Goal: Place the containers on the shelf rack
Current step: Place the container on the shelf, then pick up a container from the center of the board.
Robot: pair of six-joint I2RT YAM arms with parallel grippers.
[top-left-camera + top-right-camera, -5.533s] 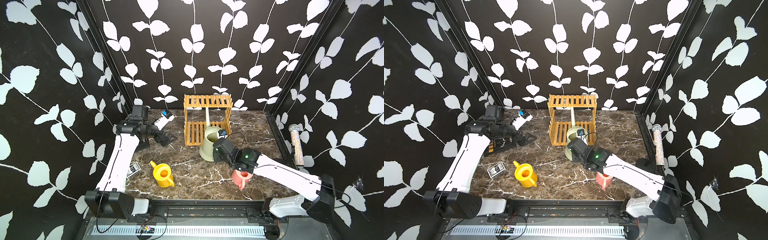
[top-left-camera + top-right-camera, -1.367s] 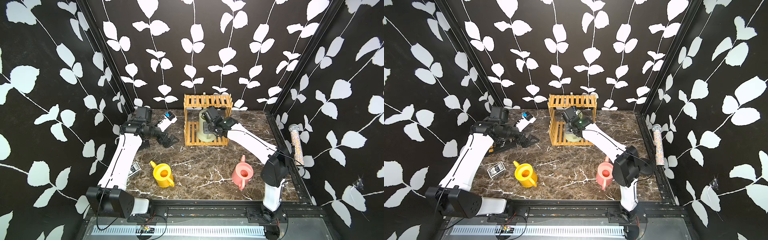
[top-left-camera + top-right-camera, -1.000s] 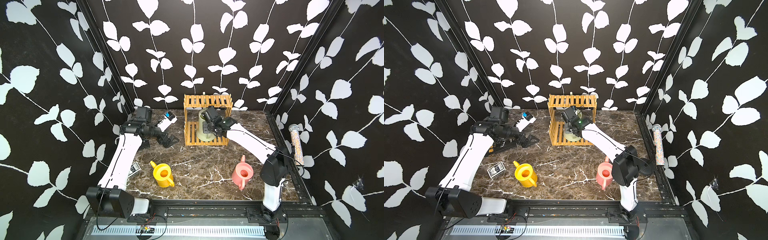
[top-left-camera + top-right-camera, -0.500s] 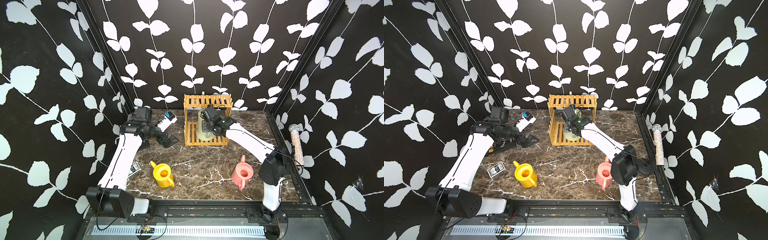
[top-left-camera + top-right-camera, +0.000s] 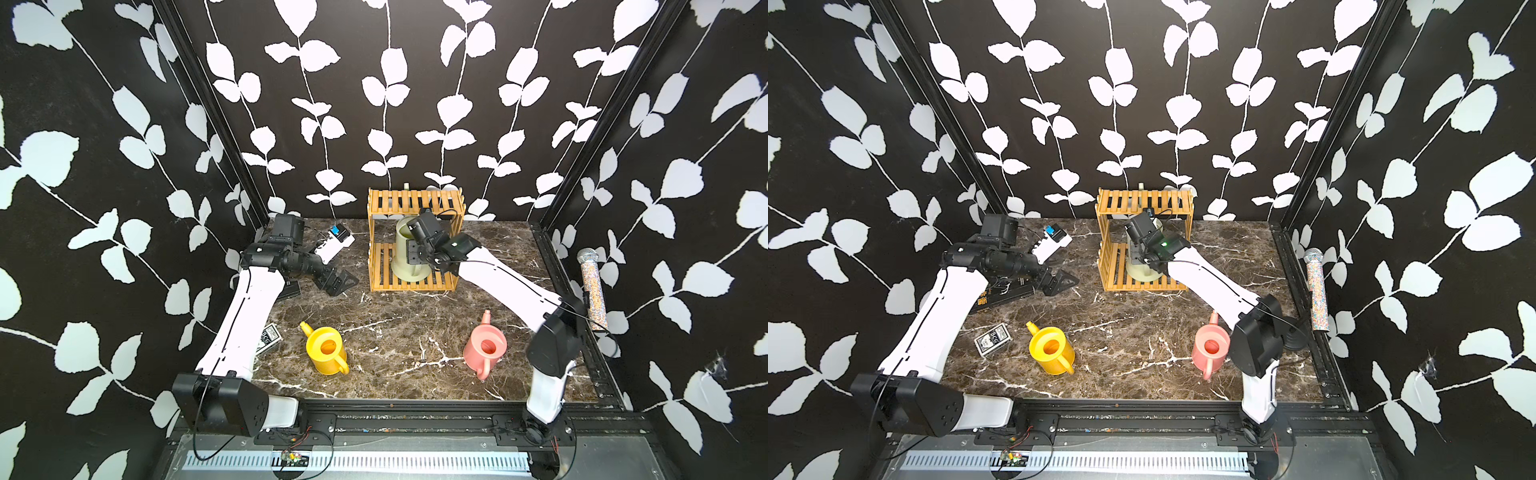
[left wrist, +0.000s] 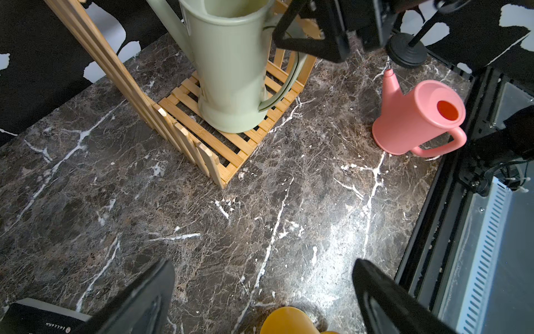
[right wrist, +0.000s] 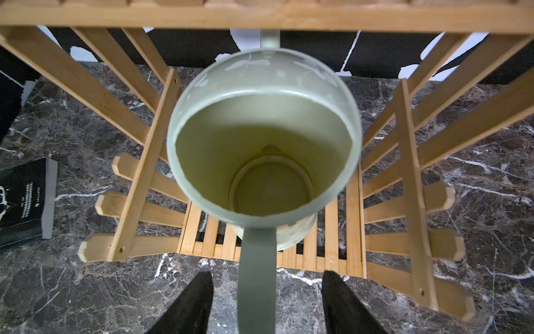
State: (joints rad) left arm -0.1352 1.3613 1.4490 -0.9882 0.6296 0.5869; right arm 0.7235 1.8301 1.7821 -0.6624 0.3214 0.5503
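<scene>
Newly spread, the right gripper (image 7: 265, 276) jaws flank the green can (image 7: 268, 173) handle, seemingly clear of it, which only the right wrist view shows. The can stands ahead of them on the shelf rack (image 7: 404, 173) lower tier. Left gripper (image 6: 263, 261) gapes empty over marble tabletop (image 5: 395, 332), between leaf-patterned walls (image 5: 374, 83).

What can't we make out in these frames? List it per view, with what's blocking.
- green can spout: in both top views mostly behind the shelf rack upper tier; in the right wrist view cut by its top rail.
- yellow can: left wrist view, cut off by the frame edge.
- black book: in a top view, mostly under the left arm.
- right gripper fingertips: in the top right view, behind its own wrist.
- card box print: too small.
</scene>
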